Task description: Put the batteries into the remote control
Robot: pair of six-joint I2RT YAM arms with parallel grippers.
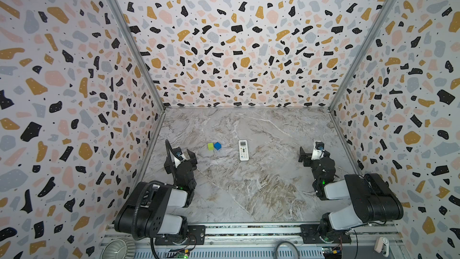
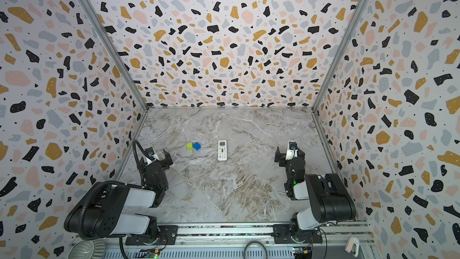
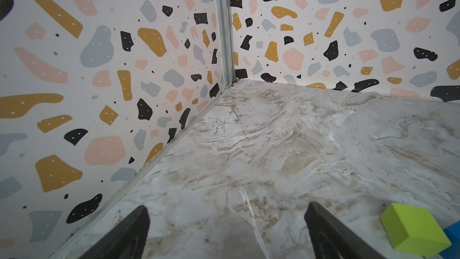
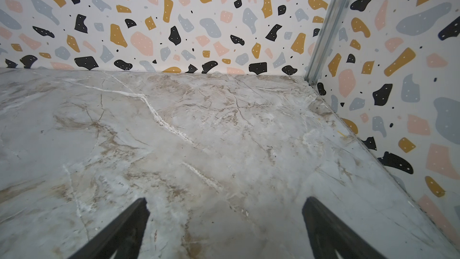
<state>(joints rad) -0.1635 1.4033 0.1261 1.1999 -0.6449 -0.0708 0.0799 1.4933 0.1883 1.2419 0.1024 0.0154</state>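
Since neither gripper holds anything, the fingers of the left gripper (image 3: pixel 227 206) are seen spread wide with nothing between them. Those of the right gripper (image 4: pixel 226 199) are likewise spread and empty. Only bare table (image 4: pixel 224 133) is shown ahead of the right gripper. A green cube (image 3: pixel 413 230) lies near the left one, set against a blue cube (image 1: pixel 217 146).

The remote (image 1: pixel 243 150) is found near mid-table in both top views, between the two arms and well apart from either gripper. It lies flat, buttons up, with its screen toward the back wall. The battery bay is therefore judged to face down, so the remote must be turned over first.

The remote is expected to be light, stiff and smooth. Being thin and flat, it is best taken across its long edges near mid-length, with care against slipping. The batteries cannot be made out in any view; they are expected to roll readily.
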